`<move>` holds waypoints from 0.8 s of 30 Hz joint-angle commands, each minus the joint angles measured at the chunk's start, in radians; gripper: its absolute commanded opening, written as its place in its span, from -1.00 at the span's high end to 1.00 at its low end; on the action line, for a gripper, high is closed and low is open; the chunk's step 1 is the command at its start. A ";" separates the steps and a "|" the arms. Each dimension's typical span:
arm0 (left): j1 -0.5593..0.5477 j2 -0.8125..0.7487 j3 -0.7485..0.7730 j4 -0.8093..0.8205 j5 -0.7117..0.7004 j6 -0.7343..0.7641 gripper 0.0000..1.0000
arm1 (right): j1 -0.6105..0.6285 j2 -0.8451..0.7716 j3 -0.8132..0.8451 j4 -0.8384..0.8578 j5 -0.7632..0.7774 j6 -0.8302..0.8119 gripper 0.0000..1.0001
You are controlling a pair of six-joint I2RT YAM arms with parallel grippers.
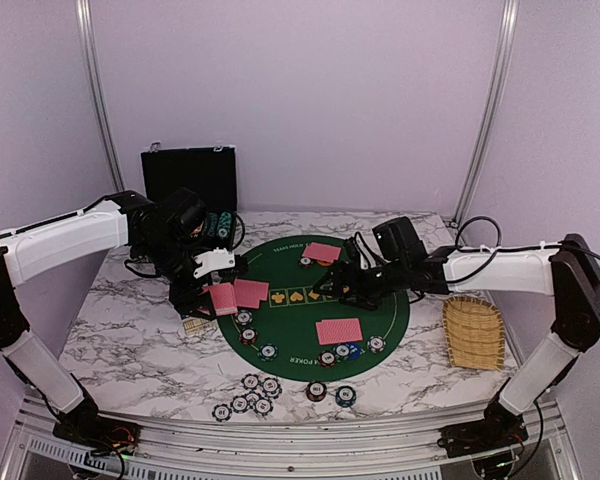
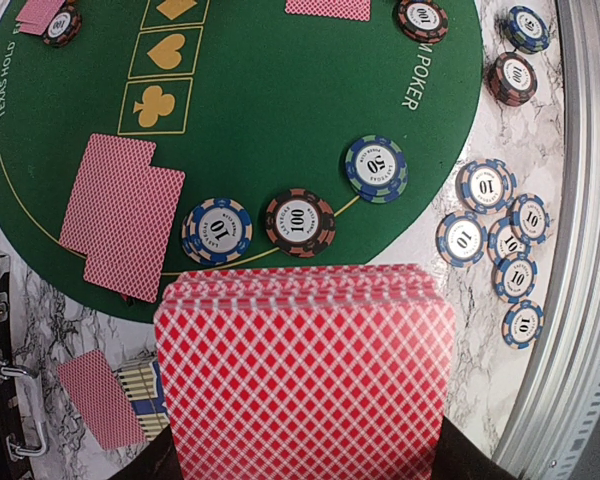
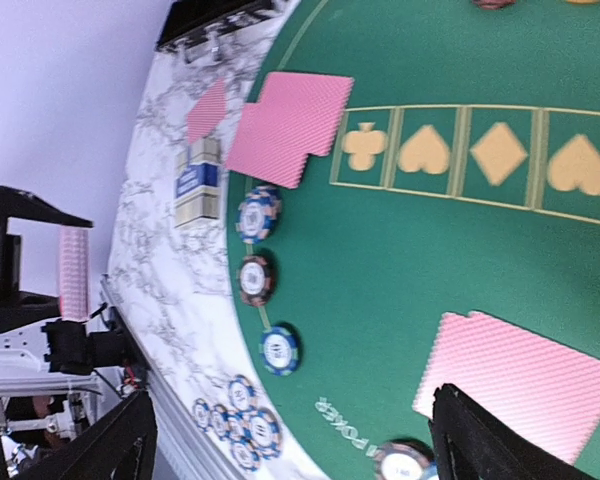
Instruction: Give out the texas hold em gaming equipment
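My left gripper is shut on a deck of red-backed playing cards, held above the left rim of the round green mat. The deck hides its fingers. Face-down card pairs lie on the mat at the left, the far side and the near side. Poker chips sit along the mat's near edge, and a cluster lies on the marble in front. My right gripper hovers open over the mat's middle, empty, with the near card pair beside its right finger.
A black case stands open at the back left. A woven yellow tray lies at the right. A small card box and a single card rest on the marble left of the mat. More chips lie near the front edge.
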 commanded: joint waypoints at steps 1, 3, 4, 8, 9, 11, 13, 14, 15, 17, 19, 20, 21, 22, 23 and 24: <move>0.000 -0.015 0.024 -0.022 0.020 0.002 0.98 | 0.101 0.065 0.057 0.260 -0.121 0.181 -0.87; 0.000 -0.015 0.024 -0.023 0.020 0.003 0.98 | 0.139 0.110 0.076 0.343 -0.153 0.237 -0.87; 0.000 -0.016 0.025 -0.023 0.020 0.003 0.98 | 0.157 0.133 0.088 0.392 -0.167 0.259 -0.87; 0.000 -0.014 0.026 -0.023 0.022 0.000 0.97 | 0.211 0.233 0.151 0.487 -0.203 0.324 -0.88; 0.000 -0.013 0.027 -0.023 0.024 0.001 0.97 | 0.222 0.257 0.165 0.513 -0.210 0.342 -0.88; 0.000 -0.013 0.027 -0.022 0.024 -0.002 0.97 | 0.238 0.299 0.196 0.552 -0.224 0.369 -0.88; 0.000 -0.014 0.027 -0.023 0.022 -0.002 0.97 | 0.253 0.338 0.226 0.579 -0.231 0.389 -0.88; 0.000 -0.014 0.026 -0.023 0.020 -0.001 0.97 | 0.260 0.356 0.239 0.594 -0.236 0.402 -0.88; 0.000 -0.014 0.026 -0.023 0.020 0.000 0.97 | 0.265 0.372 0.251 0.607 -0.241 0.412 -0.88; 0.000 -0.014 0.025 -0.023 0.021 0.001 0.97 | 0.275 0.400 0.268 0.635 -0.249 0.433 -0.88; 0.000 -0.012 0.024 -0.023 0.022 0.001 0.98 | 0.280 0.428 0.286 0.650 -0.256 0.444 -0.88; 0.000 -0.011 0.026 -0.023 0.024 0.000 0.97 | 0.284 0.439 0.294 0.656 -0.258 0.450 -0.88; 0.000 -0.010 0.026 -0.023 0.025 0.000 0.97 | 0.287 0.447 0.303 0.661 -0.260 0.453 -0.88; 0.000 -0.008 0.027 -0.023 0.026 -0.001 0.97 | 0.289 0.458 0.311 0.665 -0.262 0.458 -0.88; 0.000 -0.008 0.028 -0.023 0.027 -0.002 0.97 | 0.290 0.467 0.320 0.669 -0.265 0.463 -0.88; 0.000 -0.005 0.029 -0.022 0.027 -0.001 0.98 | 0.291 0.476 0.329 0.674 -0.267 0.466 -0.88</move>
